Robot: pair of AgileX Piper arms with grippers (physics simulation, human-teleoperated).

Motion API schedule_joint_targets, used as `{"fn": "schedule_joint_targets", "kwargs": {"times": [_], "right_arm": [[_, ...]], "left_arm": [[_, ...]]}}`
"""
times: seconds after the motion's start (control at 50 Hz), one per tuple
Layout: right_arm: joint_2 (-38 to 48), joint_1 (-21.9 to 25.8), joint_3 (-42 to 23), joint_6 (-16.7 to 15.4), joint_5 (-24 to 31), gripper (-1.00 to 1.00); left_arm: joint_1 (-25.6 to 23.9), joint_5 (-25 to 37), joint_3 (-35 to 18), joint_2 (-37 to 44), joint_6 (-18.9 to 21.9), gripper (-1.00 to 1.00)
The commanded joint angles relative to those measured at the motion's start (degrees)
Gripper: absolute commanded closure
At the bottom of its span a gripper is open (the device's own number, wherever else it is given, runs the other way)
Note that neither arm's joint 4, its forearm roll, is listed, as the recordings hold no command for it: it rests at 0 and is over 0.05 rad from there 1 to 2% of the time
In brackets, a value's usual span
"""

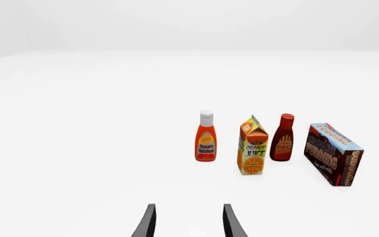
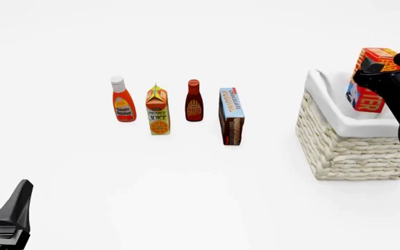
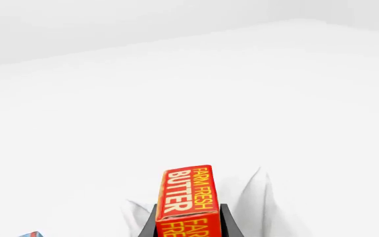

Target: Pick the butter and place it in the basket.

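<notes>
Right claw [image 2: 375, 73]: clamped on the butter [image 2: 371, 80], holding it tilted above the basket [image 2: 349, 146], over the white cloth lining.
Left claw [image 1: 188, 221]: released, fingers apart, low by the near edge of the counter [image 2: 186, 198].
Others: ketchup [image 2: 122, 100], juice carton [image 2: 158, 111], sauce bottle [image 2: 194, 101], pudding box [image 2: 231, 116] in a row left of the basket.

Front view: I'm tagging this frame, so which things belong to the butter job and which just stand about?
Job: butter, held by the right gripper over the basket.
Standing about: ketchup, orange juice, BBQ sauce, pudding box, left gripper.
</notes>
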Motion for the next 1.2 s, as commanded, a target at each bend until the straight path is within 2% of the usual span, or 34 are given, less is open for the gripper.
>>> {"fn": "schedule_joint_targets", "kwargs": {"times": [0.02,0.16,0.76,0.84,1.06,1.1,1.18,1.2], "right_arm": [[-0.19,0.05,-0.74,-0.62,-0.48,-1.0],[-1.38,1.03,-0.16,-1.4,-0.75,-1.0],[-5.09,2.57,-0.03,-0.34,1.59,-1.0],[-7.85,4.49,0.37,-0.45,3.56,-1.0],[-20.36,15.46,6.13,0.08,9.77,-1.0],[-21.96,15.5,6.48,1.01,10.73,-1.0],[-28.06,17.62,7.68,0.14,14.7,-1.0],[-30.5,19.66,8.8,-0.69,15.42,-1.0]], "left_arm": [[0.0,0.0,0.0,0.0,0.0,-1.0],[0.0,0.0,0.0,0.0,0.0,-1.0],[0.0,0.0,0.0,0.0,0.0,-1.0],[0.0,0.0,0.0,0.0,0.0,-1.0],[0.0,0.0,0.0,0.0,0.0,-1.0],[0.0,0.0,0.0,0.0,0.0,-1.0],[0.0,0.0,0.0,0.0,0.0,-1.0],[0.0,0.0,0.0,0.0,0.0,-1.0]]}}
